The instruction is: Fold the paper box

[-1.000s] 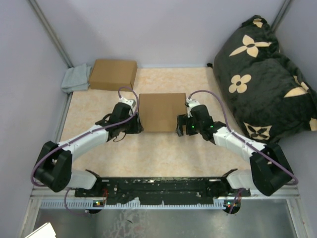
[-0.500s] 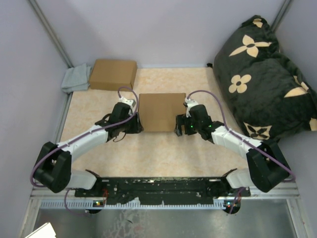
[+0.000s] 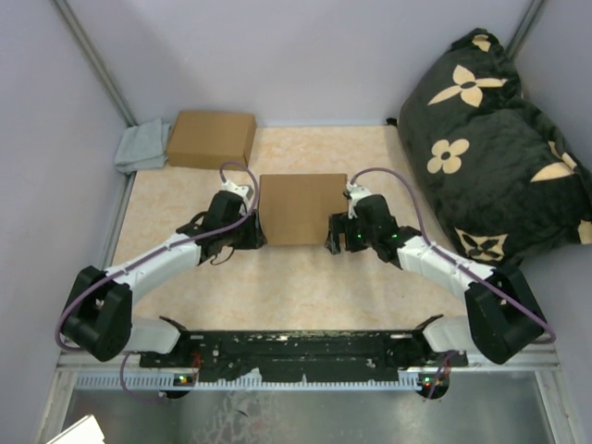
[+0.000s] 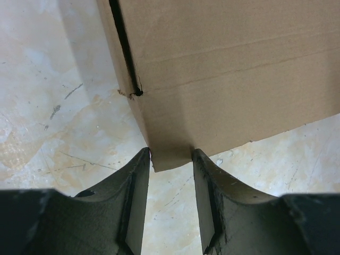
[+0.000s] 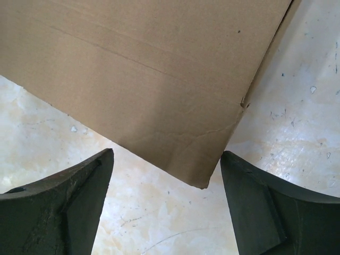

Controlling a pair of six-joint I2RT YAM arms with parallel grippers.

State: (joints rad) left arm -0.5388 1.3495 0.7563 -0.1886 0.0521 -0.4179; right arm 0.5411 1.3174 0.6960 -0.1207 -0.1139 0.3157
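Observation:
The paper box [image 3: 301,208] lies closed and flat-topped in the middle of the table, plain brown cardboard. In the left wrist view it [image 4: 228,69] shows crease lines and a dark slit along its side edge. My left gripper [image 3: 257,231] is at the box's near left corner, and its fingertips [image 4: 143,159] pinch that corner between them. My right gripper [image 3: 335,236] is at the near right corner. It is wide open [image 5: 167,159], and the box corner [image 5: 204,178] points into the gap with its side edge against the right finger's tip.
A smooth brown carton [image 3: 211,139] sits at the back left beside a grey cloth [image 3: 141,146]. A large black cushion with tan flowers [image 3: 490,139] fills the right side. Grey walls close the left and back.

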